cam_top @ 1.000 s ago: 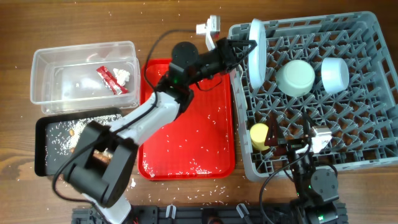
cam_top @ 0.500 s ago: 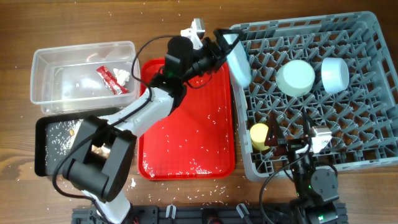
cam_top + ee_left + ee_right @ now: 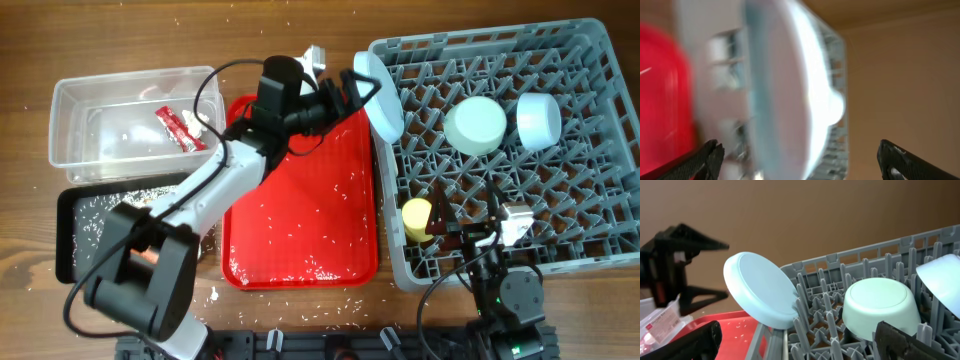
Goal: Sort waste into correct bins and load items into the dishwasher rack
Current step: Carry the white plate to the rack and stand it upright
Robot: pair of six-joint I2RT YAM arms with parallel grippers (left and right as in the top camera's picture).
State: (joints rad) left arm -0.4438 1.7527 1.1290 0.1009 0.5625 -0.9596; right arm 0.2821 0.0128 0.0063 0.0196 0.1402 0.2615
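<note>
- The brown wooden table [image 3: 30, 300] is flecked with rice. A red tray [image 3: 300, 220] lies beside the grey rack [image 3: 560, 200].
- The left gripper [image 3: 350, 90] is spread wide and grips nothing. The pale blue plate [image 3: 378, 95] leans tilted on the rack's left wall, just ahead of it.
- The right gripper [image 3: 470, 232] gapes empty near the yellow cup [image 3: 416, 218].
- The left wrist view is blurred, so finger-to-plate contact cannot be told.

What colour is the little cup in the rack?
The cup is yellow, clearest in the overhead view.
</note>
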